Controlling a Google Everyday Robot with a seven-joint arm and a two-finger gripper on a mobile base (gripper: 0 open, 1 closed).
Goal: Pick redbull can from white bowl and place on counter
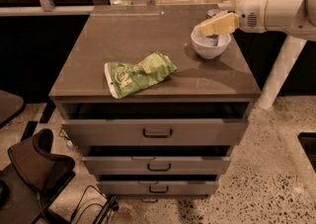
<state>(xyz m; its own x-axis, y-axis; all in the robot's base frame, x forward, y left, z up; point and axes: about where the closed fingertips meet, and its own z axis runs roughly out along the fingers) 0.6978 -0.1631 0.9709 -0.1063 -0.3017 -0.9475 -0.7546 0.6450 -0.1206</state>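
The gripper [203, 29] sits over the white bowl [212, 52], blocking its top; 1 green bag [138, 74] (well apart, front-left) interrupts the otherwise open counter [148, 35].

Gripper [207, 26] sits over white bowl [211, 50] at counter [123, 35] back-right. Green snack bag [138, 74] front-centre. Drawers [158, 131] below, slightly open.
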